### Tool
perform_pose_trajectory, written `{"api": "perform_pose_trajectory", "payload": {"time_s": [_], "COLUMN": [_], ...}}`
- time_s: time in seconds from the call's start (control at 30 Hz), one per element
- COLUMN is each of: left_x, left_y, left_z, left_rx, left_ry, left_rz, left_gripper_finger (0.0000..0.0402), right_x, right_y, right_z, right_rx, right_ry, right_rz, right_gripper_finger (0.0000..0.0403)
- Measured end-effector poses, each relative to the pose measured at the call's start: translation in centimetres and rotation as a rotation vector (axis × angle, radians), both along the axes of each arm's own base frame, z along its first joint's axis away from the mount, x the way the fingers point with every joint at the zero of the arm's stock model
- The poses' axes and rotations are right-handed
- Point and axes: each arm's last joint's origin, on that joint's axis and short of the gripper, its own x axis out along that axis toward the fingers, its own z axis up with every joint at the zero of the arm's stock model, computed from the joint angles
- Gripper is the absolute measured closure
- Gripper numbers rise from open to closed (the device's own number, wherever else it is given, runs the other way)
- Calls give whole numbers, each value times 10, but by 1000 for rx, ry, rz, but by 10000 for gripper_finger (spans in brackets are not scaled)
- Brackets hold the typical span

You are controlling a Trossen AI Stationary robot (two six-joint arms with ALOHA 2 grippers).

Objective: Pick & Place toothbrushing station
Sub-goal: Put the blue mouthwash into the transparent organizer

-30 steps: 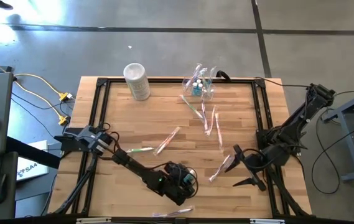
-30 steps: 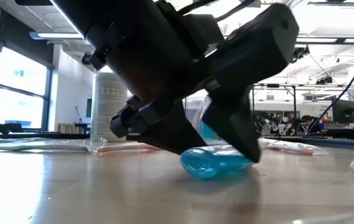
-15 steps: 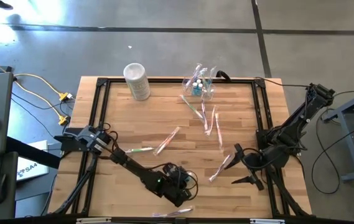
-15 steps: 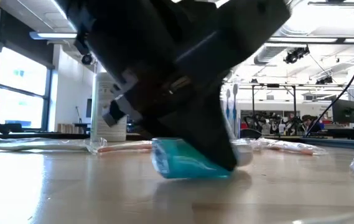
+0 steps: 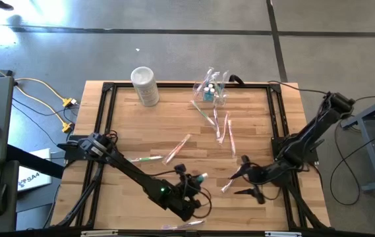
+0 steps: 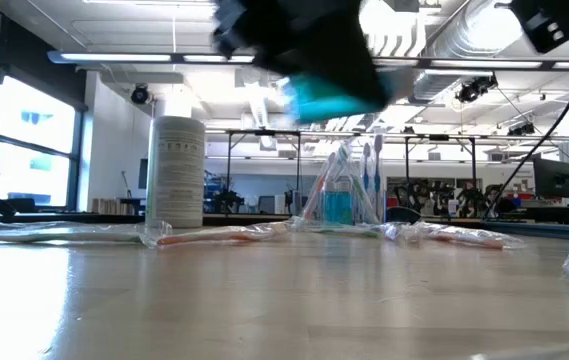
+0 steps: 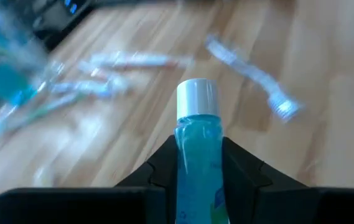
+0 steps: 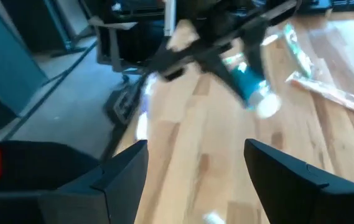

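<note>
- Table [image 5: 141, 131]: wrapped toothbrushes [image 5: 177, 149] lie scattered mid-board, presumably awaiting pickup.
- Station [image 5: 211, 91]: stands at the far edge, already holding upright brushes.
- Left gripper [image 5: 197, 186]: near the front edge, clamped on a blue tube [image 7: 196, 163], lifted clear for carrying.
- Right gripper [image 5: 243, 183]: near the right edge, spread wide, empty.

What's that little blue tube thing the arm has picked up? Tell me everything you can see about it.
It is a small blue tube of see-through teal plastic with a white screw cap, probably toothpaste or mouthwash. The left gripper holds it, one dark finger pressed on each side of its body, cap end sticking out past the fingertips. In the low view it hangs well clear of the wooden table, touching nothing but the fingers. From above it sits near the table's front edge, cap pointing toward the right arm's side.
</note>
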Motion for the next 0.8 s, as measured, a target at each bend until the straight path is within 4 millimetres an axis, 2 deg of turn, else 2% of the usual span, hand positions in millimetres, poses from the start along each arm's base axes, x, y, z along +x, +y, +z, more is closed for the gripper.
{"api": "perform_pose_trajectory", "payload": {"time_s": [0.07,0.17,0.3,0.57,0.8], "left_x": [6,12,15,16,18], "left_y": [-4,-8,-13,-13,-15], "left_z": [8,20,27,25,23], "left_rx": [21,52,93,120,132], "left_ry": [-56,-122,-159,-155,-150], "left_rz": [-42,-86,-124,-119,-148], "left_gripper_finger": [323,323,323,323,323], "right_x": [8,19,26,28,29], "right_y": [3,11,18,18,13], "right_z": [-4,-5,-11,-10,-11], "right_rx": [12,121,105,68,42], "right_ry": [-18,-70,-120,-163,-178], "right_rz": [-12,-37,-34,-93,-224], "right_gripper_finger": [144,146,159,193,191]}}
